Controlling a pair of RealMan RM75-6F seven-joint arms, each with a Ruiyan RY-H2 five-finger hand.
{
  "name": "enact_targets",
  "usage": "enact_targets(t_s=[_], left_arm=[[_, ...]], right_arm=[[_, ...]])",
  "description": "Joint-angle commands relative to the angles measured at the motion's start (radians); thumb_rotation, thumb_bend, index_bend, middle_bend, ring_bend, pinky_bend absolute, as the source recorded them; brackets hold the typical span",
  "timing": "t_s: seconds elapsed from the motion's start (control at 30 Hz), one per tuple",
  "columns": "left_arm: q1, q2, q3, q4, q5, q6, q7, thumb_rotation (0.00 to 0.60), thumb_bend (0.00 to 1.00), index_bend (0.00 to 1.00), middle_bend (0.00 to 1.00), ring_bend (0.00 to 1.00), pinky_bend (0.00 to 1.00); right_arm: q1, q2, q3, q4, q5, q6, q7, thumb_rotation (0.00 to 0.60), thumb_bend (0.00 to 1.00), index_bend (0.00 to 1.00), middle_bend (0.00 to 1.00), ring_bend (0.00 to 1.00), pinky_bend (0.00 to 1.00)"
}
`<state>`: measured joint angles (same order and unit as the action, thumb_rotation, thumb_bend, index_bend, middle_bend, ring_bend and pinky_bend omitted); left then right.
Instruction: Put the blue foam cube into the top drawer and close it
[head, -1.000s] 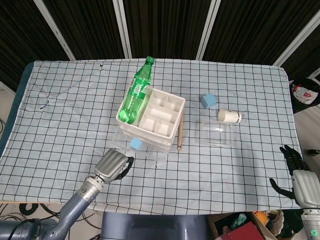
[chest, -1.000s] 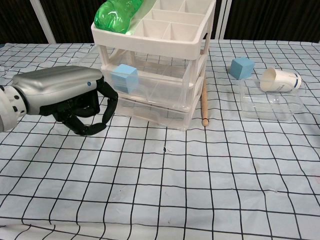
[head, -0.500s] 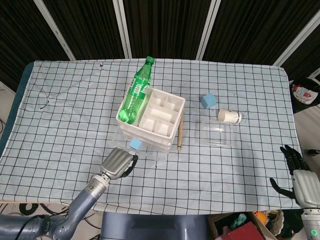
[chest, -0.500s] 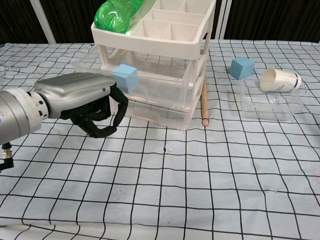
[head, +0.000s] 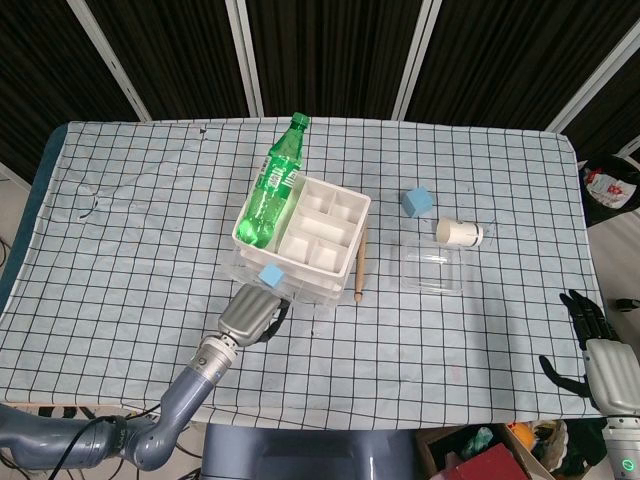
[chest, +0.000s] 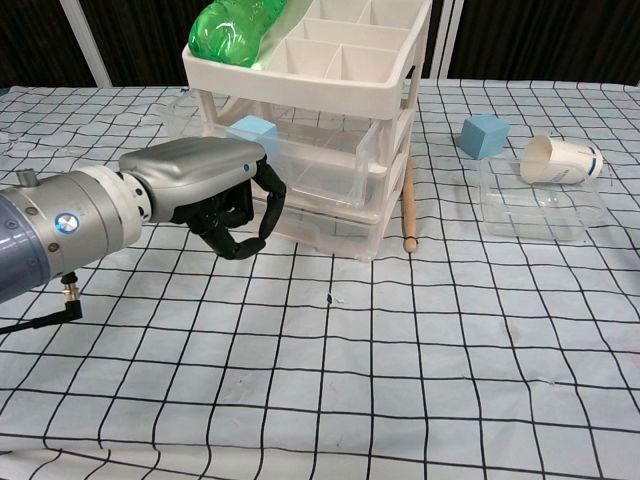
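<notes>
White drawer unit (head: 300, 240) is sitting mid-counter (head: 130, 230) on the checked cloth; its top tray is divided into compartments w/ a green bottle (head: 272, 180) lying in the left one, neck sticking out toward the back. Blue foam cube (chest: 252, 128) is sitting inside the clear top drawer (chest: 300, 160), at its left end; drawer front is poking out a bit past the frame, not flush. Left robot hand (chest: 215, 190) is pressing against that drawer's front, fingers curled under, holding nothing. Right robot hand (head: 598, 350) is hanging off the counter's near right corner, fingers apart, holding nothing.

Second blue cube (head: 417, 202) is lying right of the unit, well apart from it. Paper cup (head: 459, 233) is lying on its side just behind a clear box (head: 432, 268); can't tell if anything's in the box. Wooden stick (head: 359, 262) is lying along the unit's right side.
</notes>
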<state>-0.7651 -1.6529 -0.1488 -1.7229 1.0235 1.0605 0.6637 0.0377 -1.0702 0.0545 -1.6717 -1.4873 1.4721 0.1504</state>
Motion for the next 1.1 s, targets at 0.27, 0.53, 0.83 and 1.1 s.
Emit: enact_targets(t_s=[0.27, 0.53, 0.83, 1.1], left_arm=[[-0.034, -0.055, -0.039, 0.064, -0.047, -0.005, -0.016, 0.600, 0.41, 0.61, 1.00, 0.96, 0.92], [-0.063, -0.088, -0.072, 0.111, -0.074, -0.002, -0.016, 0.600, 0.41, 0.61, 1.00, 0.96, 0.92], [-0.089, -0.111, -0.111, 0.138, -0.117, 0.007, -0.023, 0.600, 0.41, 0.60, 1.00, 0.96, 0.92], [-0.094, -0.098, -0.105, 0.125, -0.137, 0.016, -0.017, 0.600, 0.41, 0.60, 1.00, 0.96, 0.92]], right_arm=[[0.001, 0.001, 0.000, -0.002, 0.001, -0.003, 0.002, 0.600, 0.26, 0.00, 0.00, 0.00, 0.18], [0.001, 0.002, -0.001, -0.001, 0.001, -0.005, 0.005, 0.600, 0.26, 0.00, 0.00, 0.00, 0.18], [0.001, 0.002, -0.002, -0.002, -0.001, -0.004, 0.006, 0.600, 0.26, 0.00, 0.00, 0.00, 0.18], [0.001, 0.003, -0.002, -0.002, -0.001, -0.004, 0.006, 0.600, 0.26, 0.00, 0.00, 0.00, 0.18]])
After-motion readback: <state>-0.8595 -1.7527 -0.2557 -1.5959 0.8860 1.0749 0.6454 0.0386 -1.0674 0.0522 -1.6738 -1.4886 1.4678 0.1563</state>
